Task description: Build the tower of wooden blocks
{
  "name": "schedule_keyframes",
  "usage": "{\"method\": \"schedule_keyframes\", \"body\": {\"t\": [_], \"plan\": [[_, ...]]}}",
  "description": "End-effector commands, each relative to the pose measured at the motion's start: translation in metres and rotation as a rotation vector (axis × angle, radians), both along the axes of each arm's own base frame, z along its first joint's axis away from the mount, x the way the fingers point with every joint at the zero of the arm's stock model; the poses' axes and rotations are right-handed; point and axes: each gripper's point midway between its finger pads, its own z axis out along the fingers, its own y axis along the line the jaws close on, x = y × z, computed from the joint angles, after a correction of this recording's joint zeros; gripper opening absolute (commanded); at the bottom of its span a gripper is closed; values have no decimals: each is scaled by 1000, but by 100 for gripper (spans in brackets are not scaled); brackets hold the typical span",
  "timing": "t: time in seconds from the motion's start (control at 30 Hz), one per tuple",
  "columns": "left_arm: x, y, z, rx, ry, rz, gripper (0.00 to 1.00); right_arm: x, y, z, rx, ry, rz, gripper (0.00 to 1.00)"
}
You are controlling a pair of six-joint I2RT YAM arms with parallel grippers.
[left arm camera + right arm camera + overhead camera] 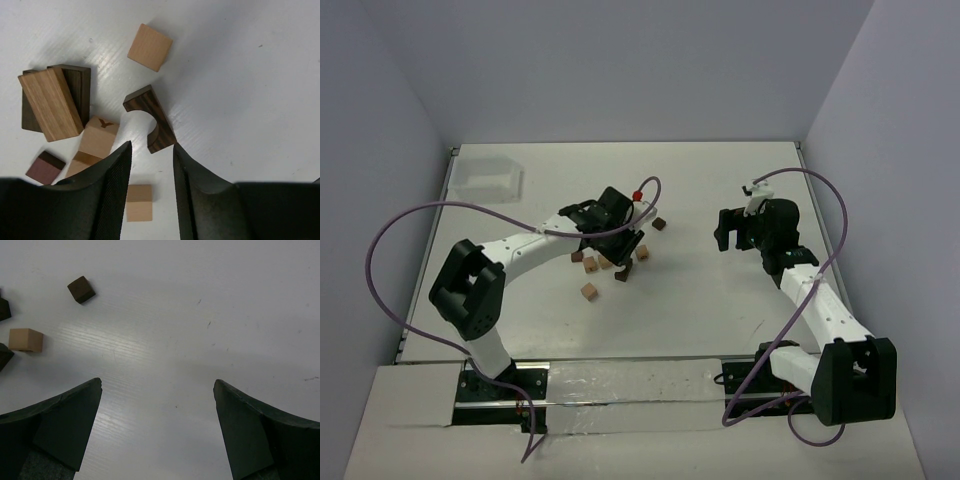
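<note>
The wood blocks lie loose on the white table (720,300), and no tower is in view. My left gripper (151,145) hangs over them with its jaws partly apart. A tan cube (139,202) lies on the table between the fingers, beside the left one and clear of the right. A dark arch block (152,120) ends at the fingertips. A tan plank (50,102) rests on a dark block (80,90), and a tan square block (150,47) lies beyond. My right gripper (157,390) stands wide open over bare table, right of a dark cube (81,289) and a tan cube (26,339).
A clear plastic container (488,177) stands at the back left. From above, the left gripper (617,248) covers part of the block cluster; a tan cube (588,291) and a dark cube (659,223) lie at its edges. The right gripper (730,228) sits to the right.
</note>
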Motion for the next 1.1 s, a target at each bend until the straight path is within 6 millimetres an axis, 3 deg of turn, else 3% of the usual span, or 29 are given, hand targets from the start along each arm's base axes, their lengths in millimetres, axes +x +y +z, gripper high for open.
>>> {"method": "schedule_keyframes", "body": {"t": [0.0,0.27,0.57,0.93,1.07], "plan": [[-3,-11,11,-20,-9,100,48,12,-1,23,9,-65,-21,100],[4,-10,-8,54,-21,157,55,13,-3,25,6,-72,-33,100],[1,-19,-26,94,-11,146,51,13,-3,25,7,-75,-35,100],[1,-22,-46,89,40,150,32,9,2,31,21,-99,-11,100],[6,-22,-43,58,50,162,14,4,11,38,24,-133,38,100]]}}
